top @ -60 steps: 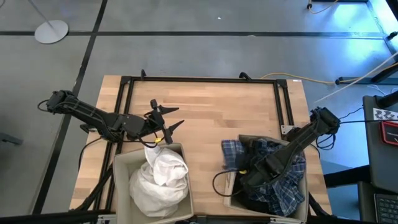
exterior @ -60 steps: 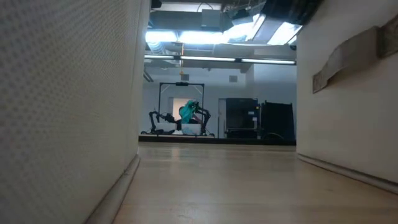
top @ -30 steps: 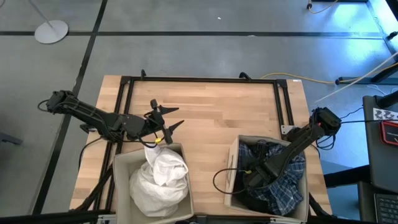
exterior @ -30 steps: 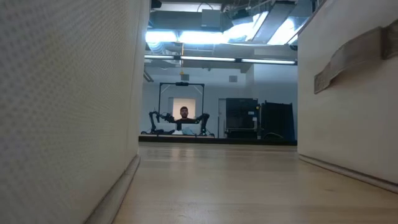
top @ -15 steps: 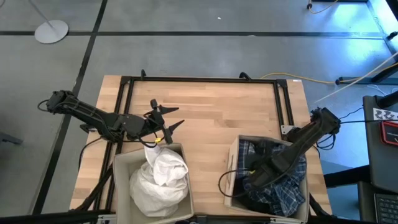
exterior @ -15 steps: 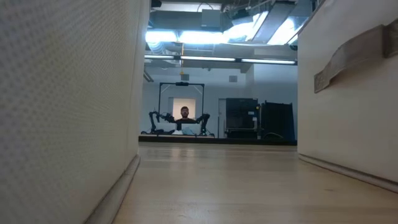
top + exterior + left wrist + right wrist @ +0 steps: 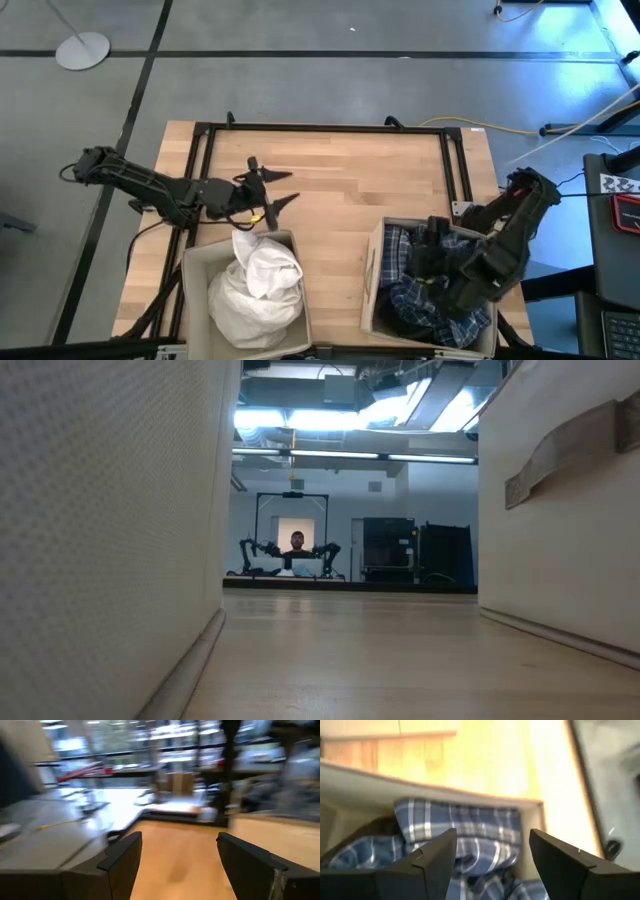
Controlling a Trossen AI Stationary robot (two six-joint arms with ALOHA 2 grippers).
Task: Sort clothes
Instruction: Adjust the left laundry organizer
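Here, the right gripper point(image 7: 490, 855) hangs spread and empty above the blue-and-white plaid shirt point(image 7: 470, 832), dropped with dark garments into one beige fabric box point(image 7: 372, 275); the white garment point(image 7: 258, 280) fills the other, the left gripper point(image 7: 268, 187) spread over bare table.

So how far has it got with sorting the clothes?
Nearly finished, it seems. The white garment fills the left box, and the plaid shirt lies in the right box with dark clothing. Nothing is in hand: the right gripper is open above the shirt, and the left gripper is open over bare table. No clothes show outside the boxes.
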